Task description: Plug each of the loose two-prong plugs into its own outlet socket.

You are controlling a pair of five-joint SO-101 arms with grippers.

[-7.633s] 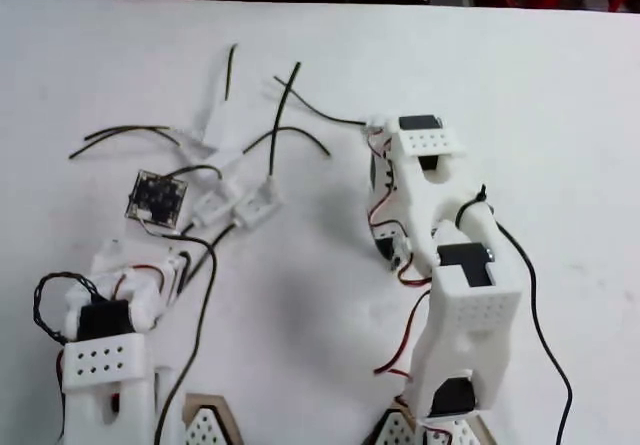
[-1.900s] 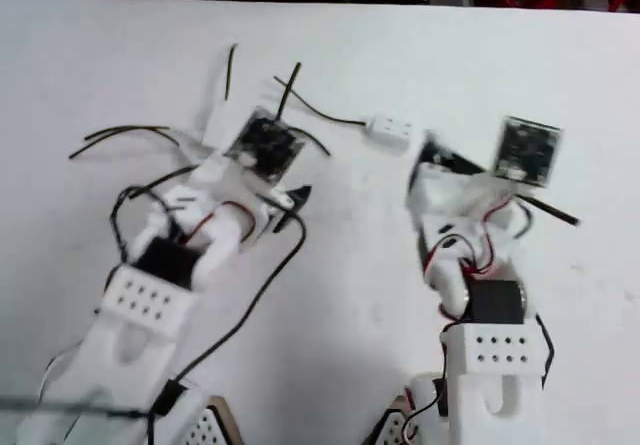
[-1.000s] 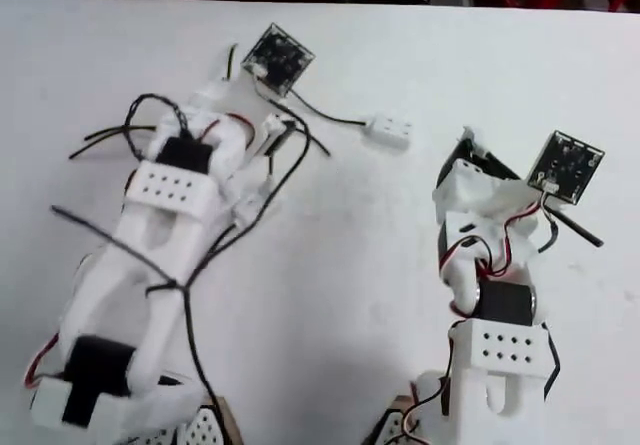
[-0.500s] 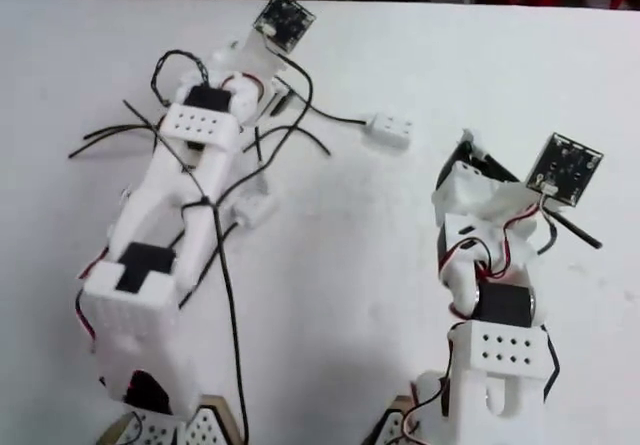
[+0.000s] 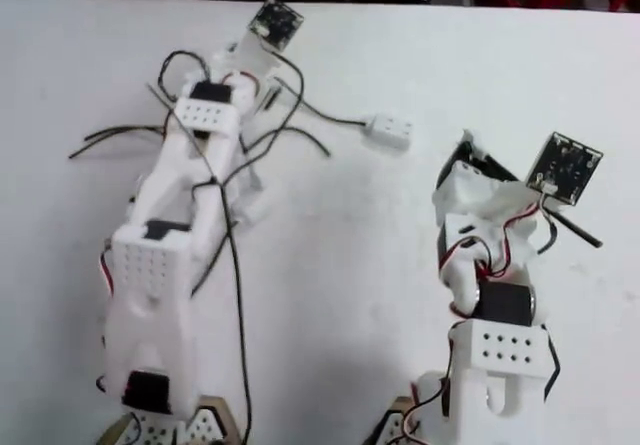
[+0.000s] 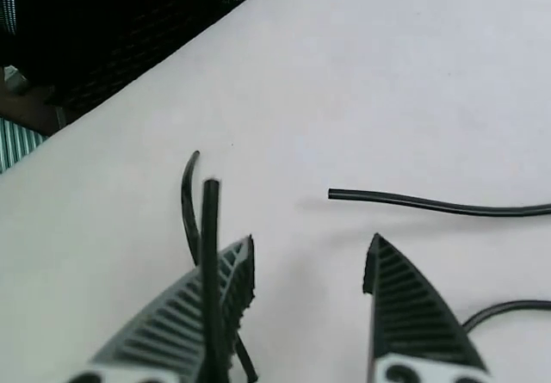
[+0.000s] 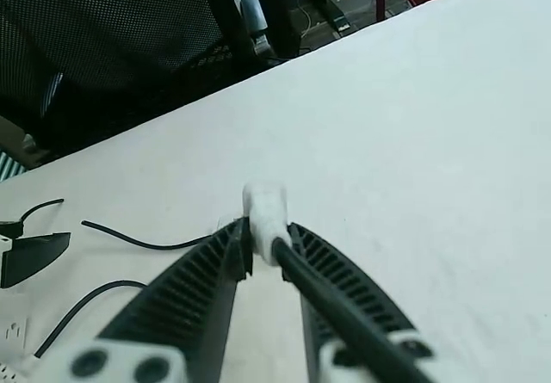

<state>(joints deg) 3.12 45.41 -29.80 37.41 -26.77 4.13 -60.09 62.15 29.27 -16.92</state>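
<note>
Reaches further toward the far edge of the table (image 5: pixel 330 295) than half a second back, on the left side; same spot as before on the right. Up close: left gripper (image 6: pixel 310 258) spread apart over loose black cable ends (image 6: pixel 413 202), right gripper (image 7: pixel 267 237) clamped on a white plug (image 7: pixel 265 209). From overhead (handy extra): white outlet socket (image 5: pixel 388 130) lying between both arms, nearer the far edge.
</note>
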